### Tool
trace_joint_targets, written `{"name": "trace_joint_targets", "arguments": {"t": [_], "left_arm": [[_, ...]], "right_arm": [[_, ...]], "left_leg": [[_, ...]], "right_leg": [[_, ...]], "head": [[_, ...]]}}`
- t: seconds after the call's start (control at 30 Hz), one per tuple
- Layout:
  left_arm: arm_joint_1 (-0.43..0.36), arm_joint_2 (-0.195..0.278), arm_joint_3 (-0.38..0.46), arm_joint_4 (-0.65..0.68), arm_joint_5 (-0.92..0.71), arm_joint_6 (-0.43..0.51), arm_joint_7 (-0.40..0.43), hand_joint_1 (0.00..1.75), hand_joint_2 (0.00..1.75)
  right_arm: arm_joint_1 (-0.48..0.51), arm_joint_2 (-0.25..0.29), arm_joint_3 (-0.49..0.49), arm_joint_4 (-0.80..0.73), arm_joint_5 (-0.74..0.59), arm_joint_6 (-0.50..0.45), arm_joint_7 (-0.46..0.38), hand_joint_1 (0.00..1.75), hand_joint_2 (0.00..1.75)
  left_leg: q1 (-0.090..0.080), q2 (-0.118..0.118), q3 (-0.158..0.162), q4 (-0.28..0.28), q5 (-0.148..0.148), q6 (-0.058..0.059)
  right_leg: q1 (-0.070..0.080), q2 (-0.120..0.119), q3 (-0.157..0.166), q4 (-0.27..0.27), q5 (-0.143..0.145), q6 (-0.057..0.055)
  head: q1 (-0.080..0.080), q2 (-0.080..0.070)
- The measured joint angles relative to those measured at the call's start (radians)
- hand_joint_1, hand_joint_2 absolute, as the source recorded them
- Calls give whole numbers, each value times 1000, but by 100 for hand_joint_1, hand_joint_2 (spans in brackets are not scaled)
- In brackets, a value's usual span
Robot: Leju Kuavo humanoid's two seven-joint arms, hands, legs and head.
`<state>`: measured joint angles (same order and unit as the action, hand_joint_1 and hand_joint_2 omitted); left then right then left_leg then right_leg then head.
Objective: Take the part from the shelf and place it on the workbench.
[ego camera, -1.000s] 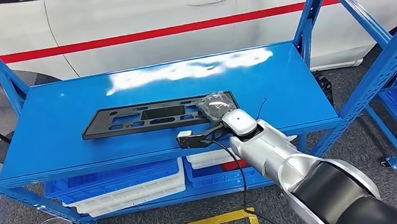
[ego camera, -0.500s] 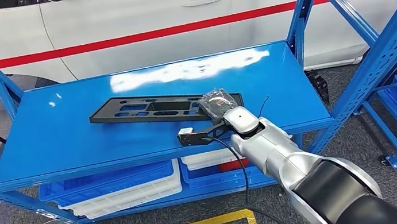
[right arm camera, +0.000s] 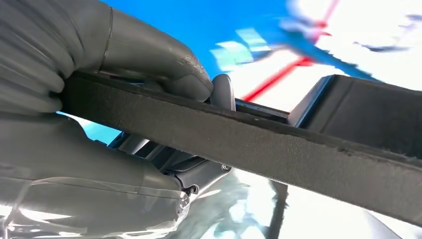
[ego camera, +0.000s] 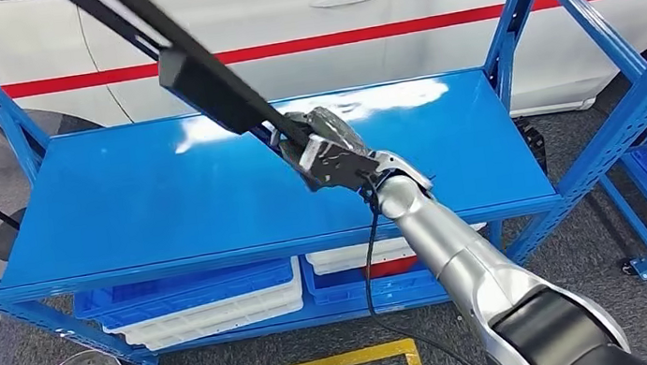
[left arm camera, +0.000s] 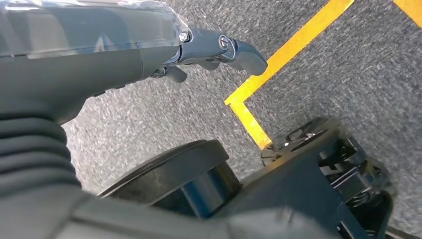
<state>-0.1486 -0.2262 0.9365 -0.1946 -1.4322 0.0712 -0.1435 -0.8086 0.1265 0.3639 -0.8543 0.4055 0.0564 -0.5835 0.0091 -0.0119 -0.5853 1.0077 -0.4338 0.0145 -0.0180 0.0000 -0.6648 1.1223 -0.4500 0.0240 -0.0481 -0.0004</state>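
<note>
Right hand (ego camera: 327, 152): I see it clamped on one end of the part, thumb on one face and darker fingers (right arm camera: 224, 92) on the other, in the right wrist view.
Part (ego camera: 192, 72): long flat black plastic panel, lifted clear of the shelf (ego camera: 161, 199); it slants up and away from the hand toward the top left of my head view, tilted steeply, touching nothing but the hand.
Part edge (right arm camera: 259, 144): a dark, rough-textured rim crosses the right wrist view.
Left hand (left arm camera: 149, 45): hangs over grey carpet and a yellow floor line (left arm camera: 278, 64); it holds nothing, fingers (left arm camera: 239, 50) extended and lying close together.
Shelf: blue deck, bare under the raised part.
Lower tier: blue and white bins (ego camera: 213, 301).
Background: white car (ego camera: 372, 6) with a red stripe behind the rack.
</note>
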Motion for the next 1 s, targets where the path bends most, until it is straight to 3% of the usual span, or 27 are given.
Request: {"name": "trace_joint_targets", "arguments": {"t": [0.07, 0.1, 0.2, 0.27, 0.33, 0.37, 0.4, 0.43, 0.5, 0.57, 0.67, 0.73, 0.87, 0.9, 0.93, 1.0], "left_arm": [[3, 1, 9, 0, 9, 4, -12, 0, 44], [5, 1, 12, 0, 13, 5, -20, 0, 44], [10, 4, 20, 0, 22, 11, -45, 0, 175], [12, 5, 27, 0, 26, 19, -54, 0, 175], [18, 6, 32, 0, 25, 40, -70, 0, 175], [22, 6, 34, 0, 23, 55, -82, 0, 175], [26, 6, 34, 0, 20, 71, -94, 0, 175], [29, 7, 34, 0, 16, 85, -105, 0, 175], [32, 7, 33, 0, 13, 102, -118, 0, 175], [30, 7, 33, 0, 12, 109, -123, 0, 175], [32, 7, 34, 0, 27, 107, -131, 0, 175], [33, 7, 35, 0, 35, 105, -125, 0, 175], [25, 6, 35, 0, 31, 100, -73, 0, 175], [24, 6, 35, 0, 31, 95, -58, 0, 175], [23, 6, 35, 0, 32, 90, -43, 0, 175], [17, 6, 34, 0, 29, 84, -14, 0, 175]], "right_arm": [[63, -20, 14, -114, -106, 41, -19, 175, 175], [100, -32, 24, -165, -141, 53, -28, 175, 175], [215, -63, 50, -300, -199, 64, -50, 175, 175], [278, -77, 64, -366, -223, 67, -65, 175, 175], [342, -88, 74, -419, -251, 70, -79, 175, 175], [379, -93, 76, -444, -264, 71, -85, 175, 175], [416, -98, 79, -469, -275, 71, -90, 175, 175], [453, -101, 82, -495, -282, 70, -94, 175, 175], [512, -106, 88, -544, -290, 64, -100, 175, 175], [551, -108, 93, -584, -289, 54, -102, 175, 175], [614, -112, 95, -644, -269, 19, -94, 175, 175], [654, -113, 95, -683, -247, -9, -79, 175, 175], [719, -113, 93, -741, -231, -40, -29, 175, 175], [736, -113, 91, -752, -230, -43, -19, 175, 175], [751, -112, 89, -765, -230, -44, -9, 175, 175], [769, -107, 85, -789, -232, -42, 10, 175, 175]], "left_leg": [[-3, -1, -2, 8, -8, -9], [-4, -1, -2, 9, -9, -15], [-1, 2, -3, 19, -25, -31], [2, 6, -36, 97, -73, -40], [4, 6, -98, 230, -132, -46], [4, 6, -121, 276, -144, -48], [4, 6, -128, 287, -137, -48], [4, 6, -115, 257, -113, -46], [3, 6, -50, 123, -46, -36], [-2, 6, -1, 22, -16, -26], [-4, 3, 11, 0, -15, -12], [0, 4, 17, -13, -7, 0], [1, 6, 19, -18, -3, 9], [1, 6, 18, -16, -2, 9], [1, 6, 17, -13, -2, 8], [1, 5, 13, -2, -5, 3]], "right_leg": [[3, 1, 38, -82, 21, -10], [6, 2, 41, -89, 16, -16], [4, 3, 46, -97, 16, -35], [1, 2, 50, -101, 16, -45], [3, 0, 52, -101, 14, -50], [4, 0, 52, -101, 12, -51], [5, -1, 53, -100, 11, -51], [5, 0, 55, -100, 10, -51], [5, 2, 60, -100, 7, -48], [7, 5, 60, -99, 6, -40], [7, 5, 62, -102, 6, -22], [7, 4, 53, -75, -16, -13], [4, 4, -43, 141, -126, -3], [3, 4, -53, 165, -128, -2], [2, 3, -45, 151, -113, -1], [-3, 2, 19, 32, -55, -1]], "head": [[0, 0], [0, 0], [0, 0], [0, 0], [0, 0], [0, 0], [0, 0], [0, 0], [0, 0], [0, 0], [0, 0], [0, 0], [0, 0], [0, 0], [0, 0], [0, 0]]}}
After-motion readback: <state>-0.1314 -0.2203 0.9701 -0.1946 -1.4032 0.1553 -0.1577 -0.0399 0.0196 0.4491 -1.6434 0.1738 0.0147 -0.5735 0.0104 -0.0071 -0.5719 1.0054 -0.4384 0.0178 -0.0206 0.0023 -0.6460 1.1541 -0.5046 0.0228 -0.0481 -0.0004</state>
